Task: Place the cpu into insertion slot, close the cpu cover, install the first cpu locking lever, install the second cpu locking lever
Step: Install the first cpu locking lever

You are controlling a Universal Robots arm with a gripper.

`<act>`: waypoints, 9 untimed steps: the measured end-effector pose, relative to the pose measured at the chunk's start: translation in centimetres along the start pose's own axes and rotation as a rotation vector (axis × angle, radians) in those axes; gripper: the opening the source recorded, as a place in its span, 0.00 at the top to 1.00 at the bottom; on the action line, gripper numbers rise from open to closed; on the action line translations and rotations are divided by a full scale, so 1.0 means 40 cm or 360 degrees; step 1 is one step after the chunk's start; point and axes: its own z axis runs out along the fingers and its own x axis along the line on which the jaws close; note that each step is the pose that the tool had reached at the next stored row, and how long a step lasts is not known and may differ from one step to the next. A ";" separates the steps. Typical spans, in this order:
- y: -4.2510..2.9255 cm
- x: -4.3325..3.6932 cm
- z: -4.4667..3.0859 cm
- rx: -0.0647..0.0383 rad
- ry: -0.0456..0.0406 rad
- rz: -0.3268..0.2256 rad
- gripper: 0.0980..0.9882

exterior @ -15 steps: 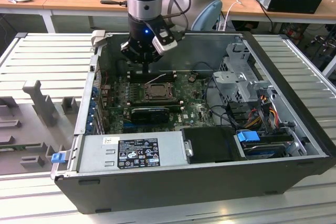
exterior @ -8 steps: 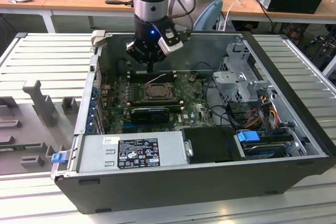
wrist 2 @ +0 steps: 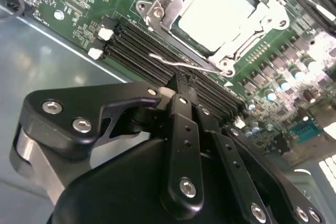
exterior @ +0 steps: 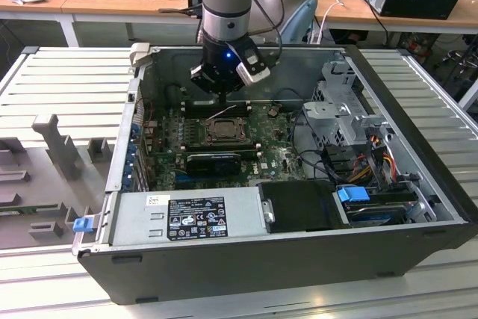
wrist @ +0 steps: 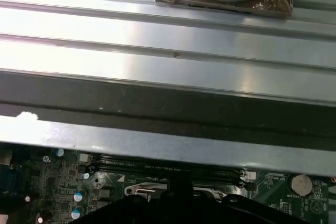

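Note:
The cpu (wrist 2: 212, 11) lies flat in the insertion slot (exterior: 222, 131) amid the green motherboard, silver top up. The cpu cover (wrist 2: 168, 3) is down around it, its window framing the chip. A thin silver locking lever (wrist 2: 184, 65) runs along the socket edge beside the memory slots and stands slightly off the frame. My gripper (wrist 2: 177, 85) hovers just behind that edge with its black fingers drawn together and nothing between them, the tips close to the lever. In the exterior view my gripper (exterior: 222, 95) hangs inside the case just beyond the socket.
Long black memory slots (wrist 2: 142, 56) lie between my gripper and the socket. A silver power supply (exterior: 194, 218) fills the near side of the case; a metal drive cage (exterior: 343, 110) and cables stand at the exterior view's right. The ribbed grey table (exterior: 67, 80) surrounds the case.

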 end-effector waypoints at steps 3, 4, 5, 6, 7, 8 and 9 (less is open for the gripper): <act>-0.003 -0.014 0.010 0.0002 0.0000 -0.0001 0.99; -0.003 -0.015 0.012 0.0002 0.0000 -0.0001 0.99; -0.003 -0.017 0.014 0.0002 0.0000 -0.0002 0.99; -0.004 -0.018 0.014 0.0002 0.0000 -0.0001 0.99; -0.004 -0.018 0.015 0.0002 0.0000 -0.0001 0.99; -0.004 -0.018 0.015 0.0002 0.0000 -0.0001 0.99; -0.004 -0.018 0.015 0.0002 0.0000 -0.0001 0.99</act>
